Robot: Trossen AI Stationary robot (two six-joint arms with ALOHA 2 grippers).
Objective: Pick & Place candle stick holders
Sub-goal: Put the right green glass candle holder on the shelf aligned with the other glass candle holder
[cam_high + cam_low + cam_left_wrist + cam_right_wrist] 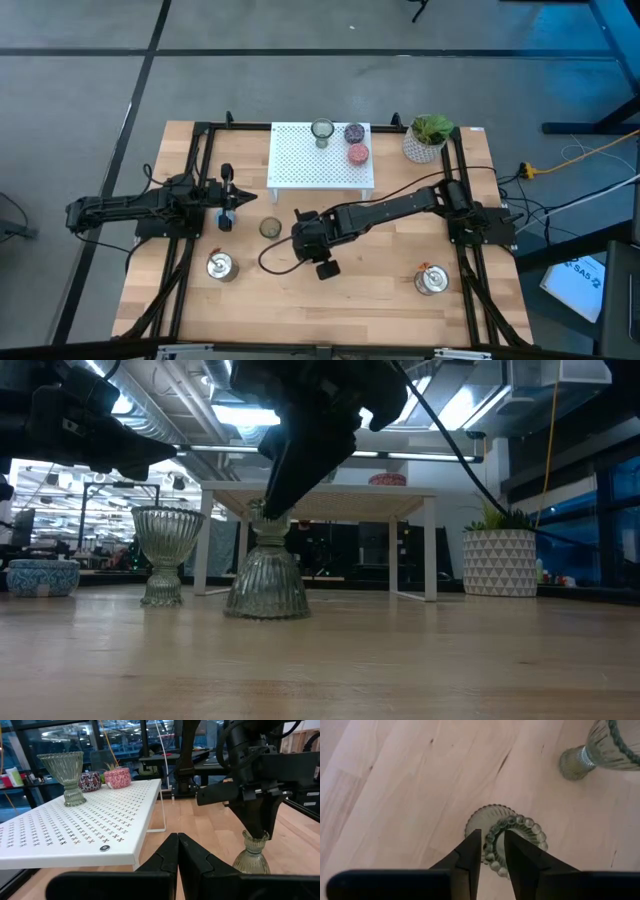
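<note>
- I am seeing the right claw (492,852) hanging over the middle of the worktop (330,300), its fingers nearly together and straddling the beaded rim of an olive-clear glass holder (512,842), one finger inside the cup and one outside.
- In the low view that glass holder (266,575) is standing on the worktop, just in front of the white perforated rack (320,155).
- A second olive glass holder (270,228) is sitting just to its left.
- The left claw (177,852) is waiting at the left of the worktop, fingers pressed together and holding nothing, with a blue holder (225,218) beside it.
- On the rack I am seeing another glass holder (322,131), a purple holder (354,132) and a pink holder (358,154).
- Two silver holders are resting near me, one left (220,266) and one right (431,281).
- A potted plant (428,138) is standing at the far right.
</note>
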